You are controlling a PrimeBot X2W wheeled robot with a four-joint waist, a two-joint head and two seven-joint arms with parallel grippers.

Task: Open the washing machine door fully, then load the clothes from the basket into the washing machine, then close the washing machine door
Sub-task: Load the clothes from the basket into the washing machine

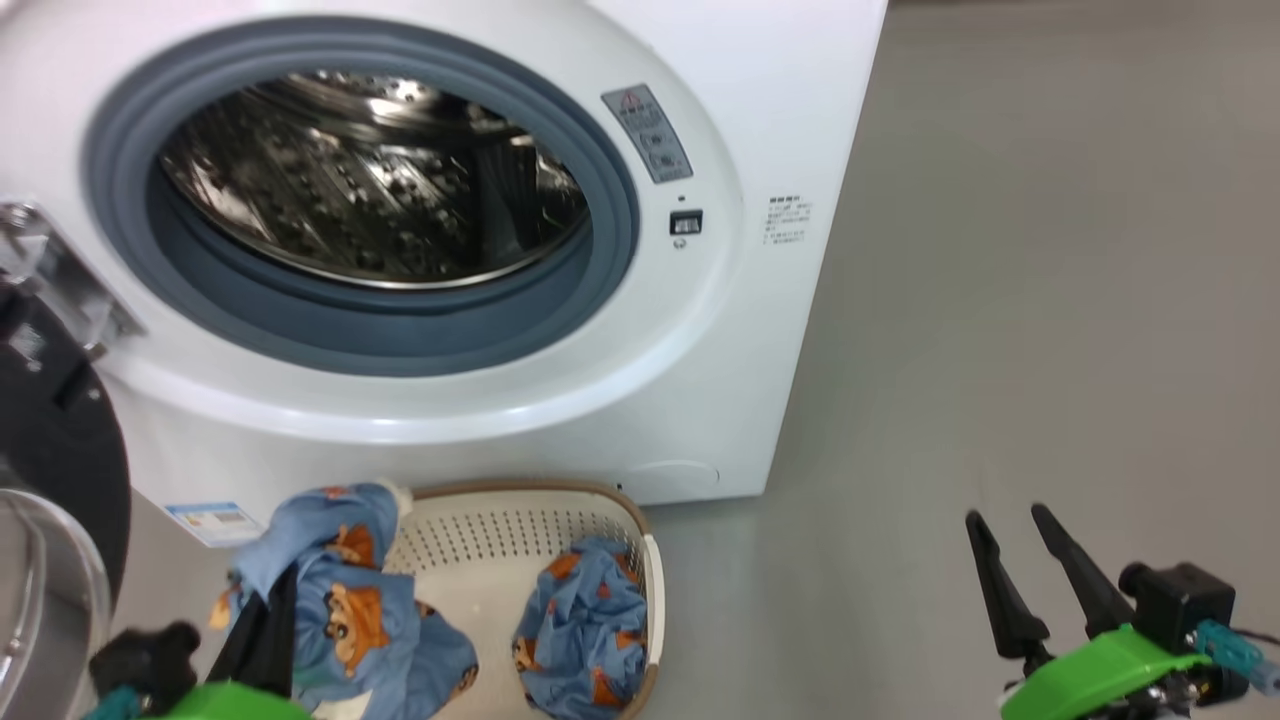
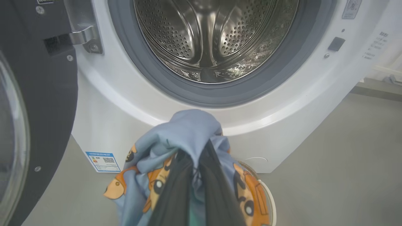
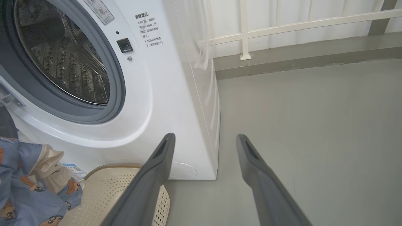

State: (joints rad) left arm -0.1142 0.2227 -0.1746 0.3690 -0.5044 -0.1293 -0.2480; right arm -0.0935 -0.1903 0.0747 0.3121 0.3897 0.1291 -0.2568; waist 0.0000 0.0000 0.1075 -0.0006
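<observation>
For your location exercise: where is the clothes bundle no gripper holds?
Head view, lower centre: the loose bundle lies in the basket's right end, before the washing machine, right of the left gripper's held bundle.

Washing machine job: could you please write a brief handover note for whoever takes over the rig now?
Left pincer: shut on one blue clothes bundle, held at the left end of the basket, below the drum opening.
Right pincer: open, empty, over the floor right of the washing machine.
Door: open, swung left. No clothes seen in the drum.
Second bundle: in the basket.
Done: door opened, first bundle gripped.
To do: load both bundles, close the door.
</observation>
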